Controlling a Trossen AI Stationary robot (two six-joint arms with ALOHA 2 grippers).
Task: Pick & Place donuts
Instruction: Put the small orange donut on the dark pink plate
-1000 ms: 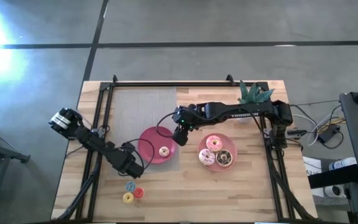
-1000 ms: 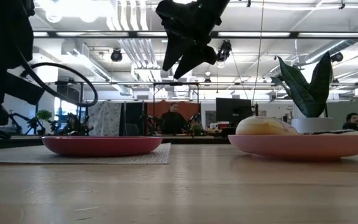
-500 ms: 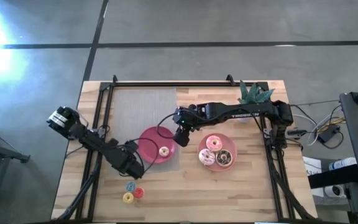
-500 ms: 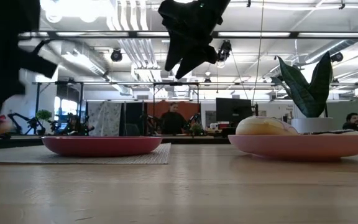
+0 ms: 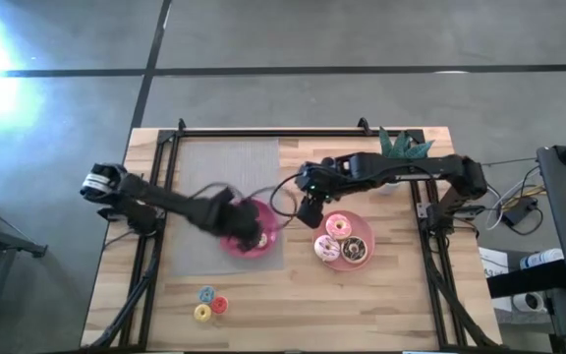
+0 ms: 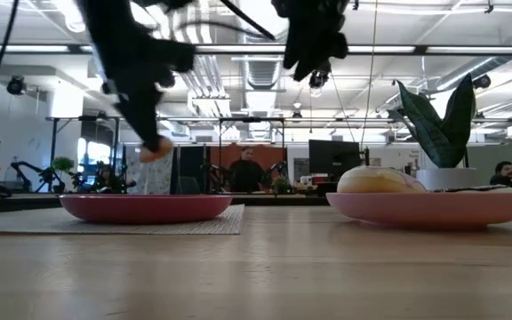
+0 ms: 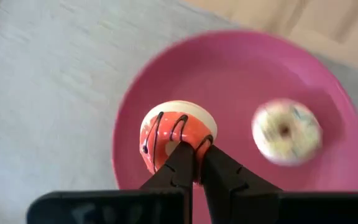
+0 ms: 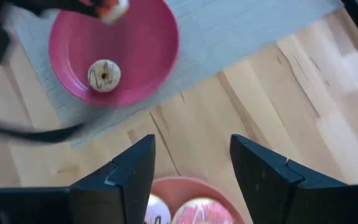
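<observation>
My left gripper is over the left pink plate, shut on a small orange-iced donut with dark stripes, which also shows in the low view. A white sprinkled donut lies flat on that plate. My right gripper is open and empty, between the two plates and above the table. The right pink plate holds three larger donuts: pink iced, pink-white and chocolate brown. Three tiny donuts lie on the wood near the front. My left gripper pinches the orange donut's rim between its two fingers, on the side nearest the gripper. The fingers come from above, slanting down. The donut is lifted clear above the plate and sits tilted at the fingertips.
A grey mat lies under the left plate. A potted plant stands at the far right. Black frame rails run along the table's left, right and far sides. Bare wood lies along the front edge.
My left gripper has risen and swung from the table's near left toward the right and far side, ending over the left plate with the orange donut lifted clear. My right gripper has moved off the left plate toward the table's right.
</observation>
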